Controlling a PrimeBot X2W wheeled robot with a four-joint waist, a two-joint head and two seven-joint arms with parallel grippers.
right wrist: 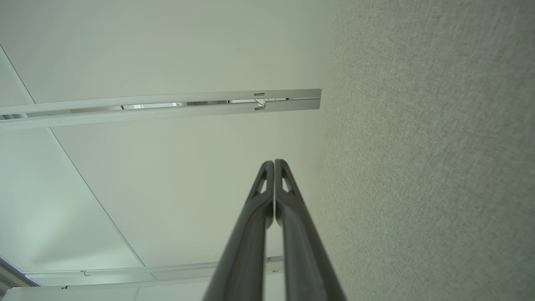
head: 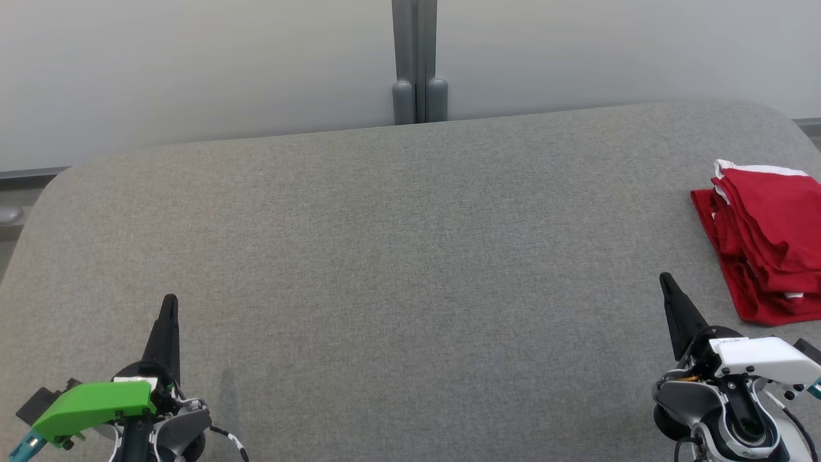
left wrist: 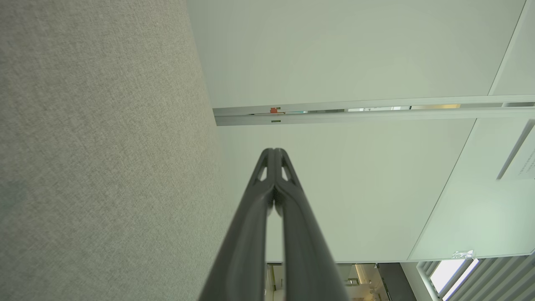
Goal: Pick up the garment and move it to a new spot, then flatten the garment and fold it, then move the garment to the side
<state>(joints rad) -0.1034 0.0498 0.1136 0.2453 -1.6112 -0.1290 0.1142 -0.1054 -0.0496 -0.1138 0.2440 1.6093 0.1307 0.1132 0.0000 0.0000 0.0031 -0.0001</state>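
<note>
Red garment [head: 770, 244] with white trim, folded into a compact, creased, layered bundle. Lying flat at right side of grey fabric surface [head: 410, 256], mid-depth, cut off by right edge of head view. White edging visible at 2 spots: far end, near end.

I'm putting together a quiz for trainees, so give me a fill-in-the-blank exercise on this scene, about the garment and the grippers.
1. The garment is ____ with white trim.
2. It lies folded near the table's ____ edge, by the robot's own sides.
3. The left gripper and the right gripper are both ____, holding nothing.
4. The gripper nearer the garment is the ____ one.

Missing words: red; right; shut; right
</note>
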